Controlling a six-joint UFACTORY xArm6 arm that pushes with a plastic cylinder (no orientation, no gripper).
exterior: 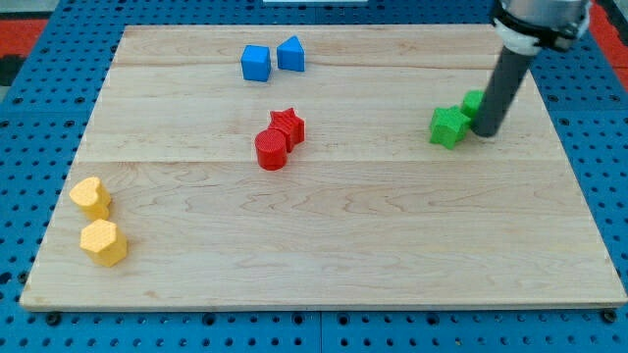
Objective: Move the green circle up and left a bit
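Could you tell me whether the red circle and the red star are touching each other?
Touching: the camera view shows the red circle pressed against the red star, with no board visible between them.

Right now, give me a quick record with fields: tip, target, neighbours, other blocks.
tip: my tip sits at the view's right, against the green blocks
target: green circle, partly hidden behind the rod
neighbour: green star, just left of the tip
red pair: red cylinder, red star, touching
blue pair: top centre
yellow pair: bottom left
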